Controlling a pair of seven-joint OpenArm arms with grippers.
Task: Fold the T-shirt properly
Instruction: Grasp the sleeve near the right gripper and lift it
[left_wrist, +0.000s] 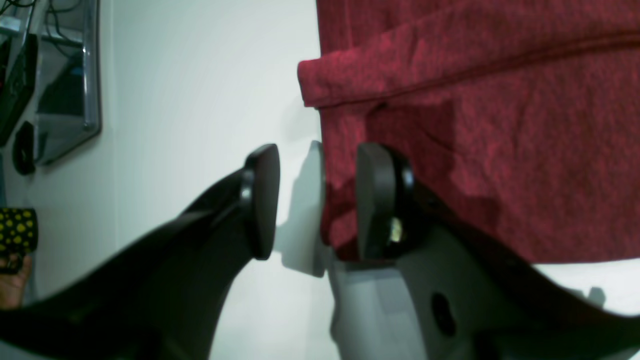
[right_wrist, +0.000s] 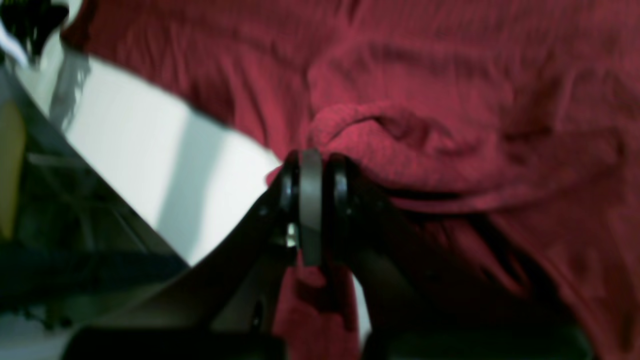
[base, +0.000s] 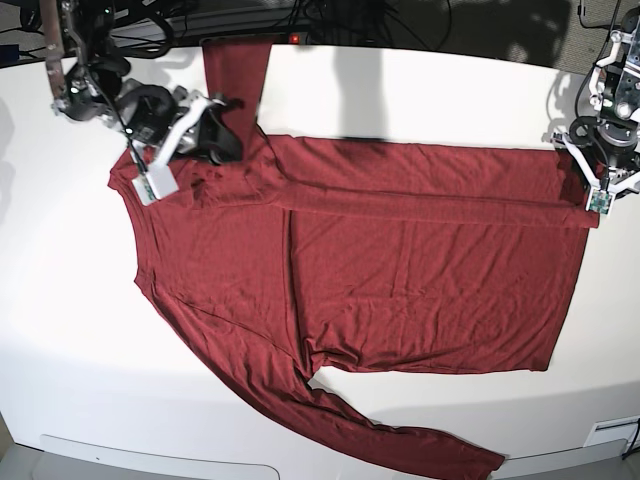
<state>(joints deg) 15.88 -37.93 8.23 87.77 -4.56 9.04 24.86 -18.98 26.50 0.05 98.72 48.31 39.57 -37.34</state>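
The maroon T-shirt (base: 400, 280) lies spread on the white table (base: 60, 330). One long sleeve (base: 400, 435) trails to the front and another strip (base: 235, 75) runs to the back edge. A folded band (base: 440, 205) crosses its upper part. My right gripper (base: 222, 142) is at the shirt's far left corner. In the right wrist view it (right_wrist: 310, 200) is shut on a bunched fold of the shirt (right_wrist: 370, 135). My left gripper (base: 592, 180) is at the shirt's right edge. In the left wrist view it (left_wrist: 320, 200) is open, one finger (left_wrist: 377, 200) over the fabric (left_wrist: 500, 150) and the other finger (left_wrist: 262, 200) over bare table.
Cables and dark equipment (base: 250, 15) run along the table's back edge. The left wrist view shows a screen-like device (left_wrist: 65, 85) and a black object with yellow dots (left_wrist: 17, 230) beyond the table edge. Bare white table surrounds the shirt at the left and front.
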